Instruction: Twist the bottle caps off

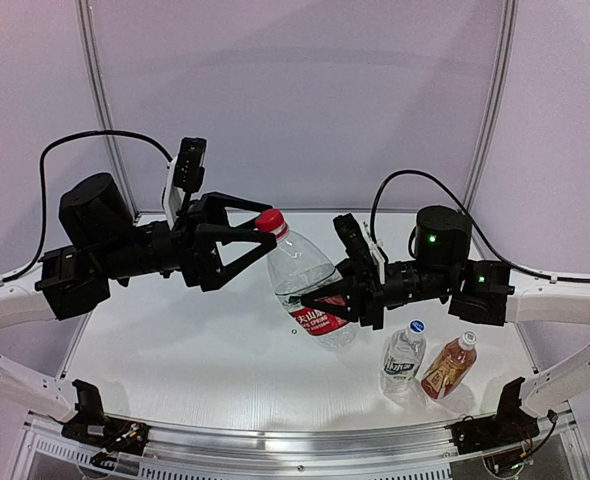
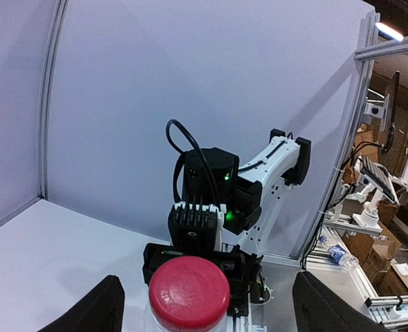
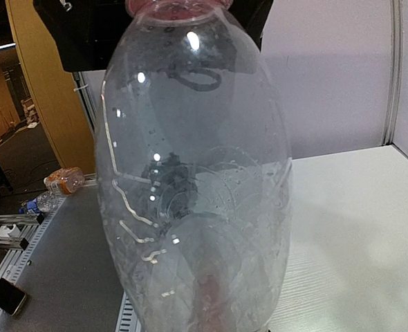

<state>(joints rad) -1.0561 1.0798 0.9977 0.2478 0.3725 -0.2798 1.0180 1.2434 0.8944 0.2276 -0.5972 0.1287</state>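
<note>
Centre of the overhead view: one large clear bottle [image 1: 300, 270] with a red label [image 1: 320, 322], raised off the table [image 1: 175, 350] and tilted, neck toward the upper left.

- **Hold:** the right claw [image 1: 320, 303] is clamped on the lower body at the label, apparently to stop the bottle turning.
- **Cap:** its red cap [image 1: 269, 221] is on the neck. The left claw [image 1: 265, 231] is spread, one finger on each side of the cap and not touching it, likely lined up to grip and twist.
- **Lower right, standing side by side on the table:**
  - small bottle [image 1: 403, 358], green-blue label, blue-and-white cap [image 1: 416, 326]
  - amber bottle [image 1: 448, 368], red-gold label, white cap [image 1: 467, 339]
  - both caps are on, presumably awaiting their turn
- **Lettering:** white characters on the red label and print on the smaller labels, none legible.
</note>
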